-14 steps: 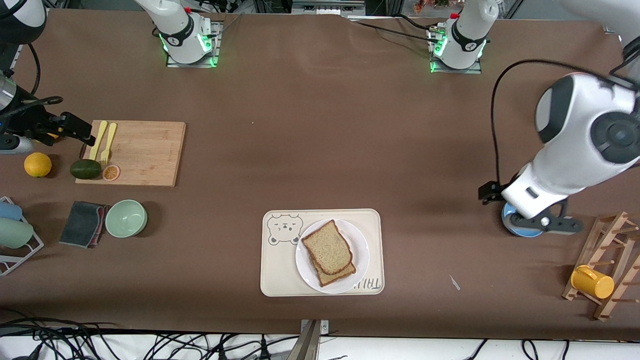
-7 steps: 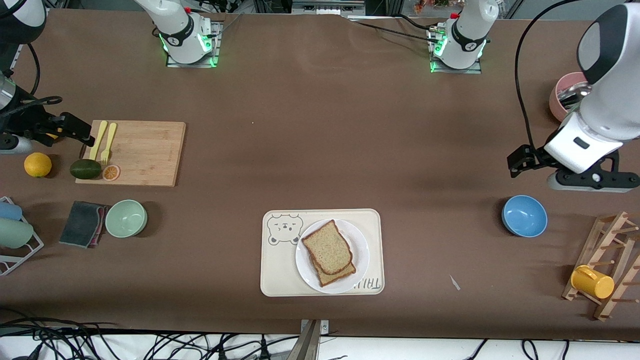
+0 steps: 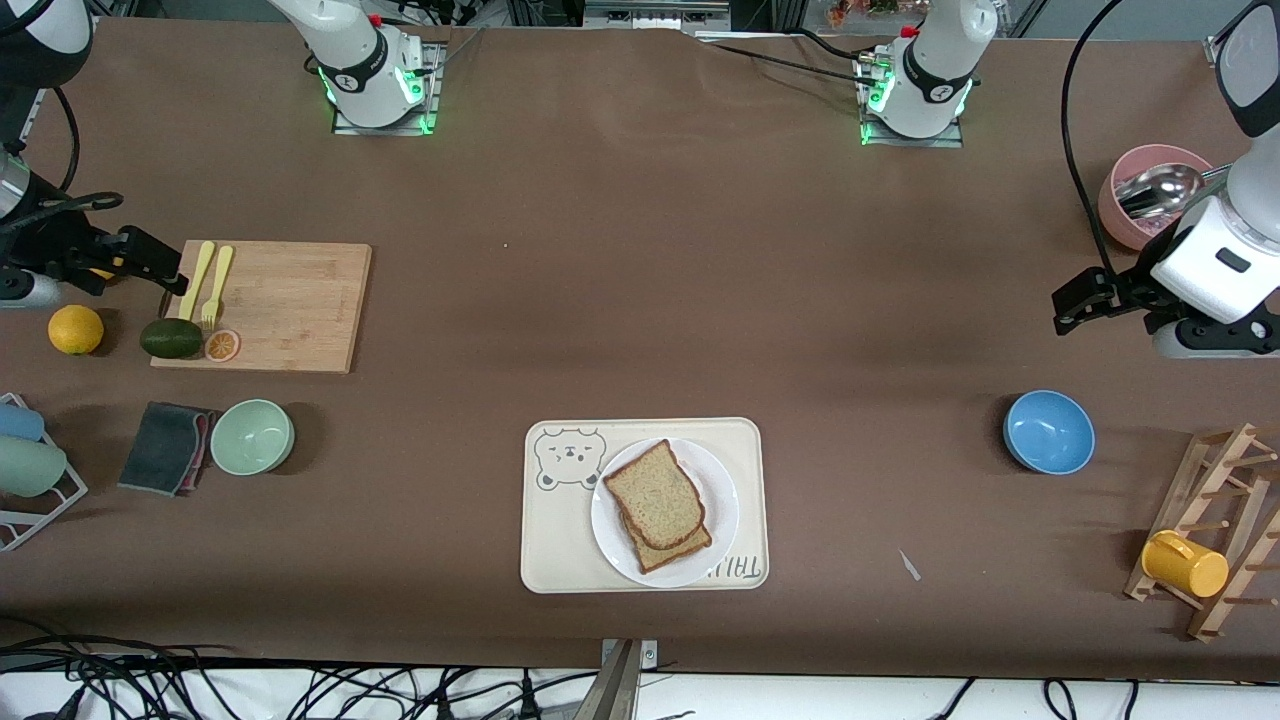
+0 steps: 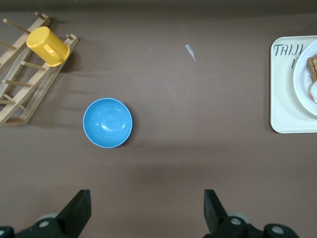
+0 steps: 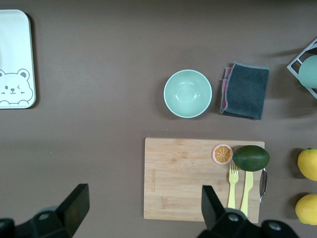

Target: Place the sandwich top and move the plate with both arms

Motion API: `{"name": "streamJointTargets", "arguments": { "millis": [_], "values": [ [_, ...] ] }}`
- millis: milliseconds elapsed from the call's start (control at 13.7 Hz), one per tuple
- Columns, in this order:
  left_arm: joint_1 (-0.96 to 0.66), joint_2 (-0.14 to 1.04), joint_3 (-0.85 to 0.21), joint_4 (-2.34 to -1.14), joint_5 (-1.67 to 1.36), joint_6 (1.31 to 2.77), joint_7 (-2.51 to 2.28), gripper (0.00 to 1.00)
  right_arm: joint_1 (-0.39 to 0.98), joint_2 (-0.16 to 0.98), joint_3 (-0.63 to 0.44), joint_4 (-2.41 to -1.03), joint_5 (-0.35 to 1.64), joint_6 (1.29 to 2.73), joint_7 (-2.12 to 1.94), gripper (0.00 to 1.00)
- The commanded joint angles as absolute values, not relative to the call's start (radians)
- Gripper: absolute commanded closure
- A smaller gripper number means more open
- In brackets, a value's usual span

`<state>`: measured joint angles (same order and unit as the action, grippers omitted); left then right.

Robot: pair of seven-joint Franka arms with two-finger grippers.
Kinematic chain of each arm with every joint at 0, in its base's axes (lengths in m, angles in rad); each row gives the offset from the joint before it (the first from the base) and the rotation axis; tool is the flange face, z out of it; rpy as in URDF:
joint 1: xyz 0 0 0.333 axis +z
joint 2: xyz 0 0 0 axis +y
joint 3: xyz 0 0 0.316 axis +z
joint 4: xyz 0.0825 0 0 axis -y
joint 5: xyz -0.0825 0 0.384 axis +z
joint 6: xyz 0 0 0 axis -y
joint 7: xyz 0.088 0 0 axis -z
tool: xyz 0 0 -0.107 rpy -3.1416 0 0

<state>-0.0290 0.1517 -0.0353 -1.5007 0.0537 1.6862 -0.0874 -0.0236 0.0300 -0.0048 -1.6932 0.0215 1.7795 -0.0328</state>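
Note:
The sandwich top, a pale speckled slice, lies on a darker slice on the white plate. The plate sits on the cream bear tray, near the table's front edge. My left gripper hangs open and empty over bare table between the pink bowl and the blue bowl; its wrist view shows its fingers wide apart and the plate's rim. My right gripper waits open and empty high above the cutting board's end of the table.
A blue bowl, a pink bowl with a metal spoon and a wooden rack with a yellow cup stand at the left arm's end. The cutting board, avocado, lemon, green bowl and grey cloth are at the right arm's end.
The left arm has swung from over the blue bowl toward the pink bowl, uncovering the blue bowl. The right arm and the bread have not moved.

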Motion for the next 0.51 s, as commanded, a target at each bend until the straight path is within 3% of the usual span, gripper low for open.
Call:
{"name": "streamJointTargets", "arguments": {
  "millis": [0,438],
  "values": [
    [-0.012,0.124,-0.046,-1.522,0.029,1.678,-0.083,0.0,-0.032,0.017,0.002,-1.697,0.02,1.779,-0.066,0.0],
    [-0.015,0.132,-0.048,-1.503,0.029,1.678,-0.094,0.0,-0.034,0.017,0.002,-1.683,0.023,1.77,-0.092,0.0]
  ]
}}
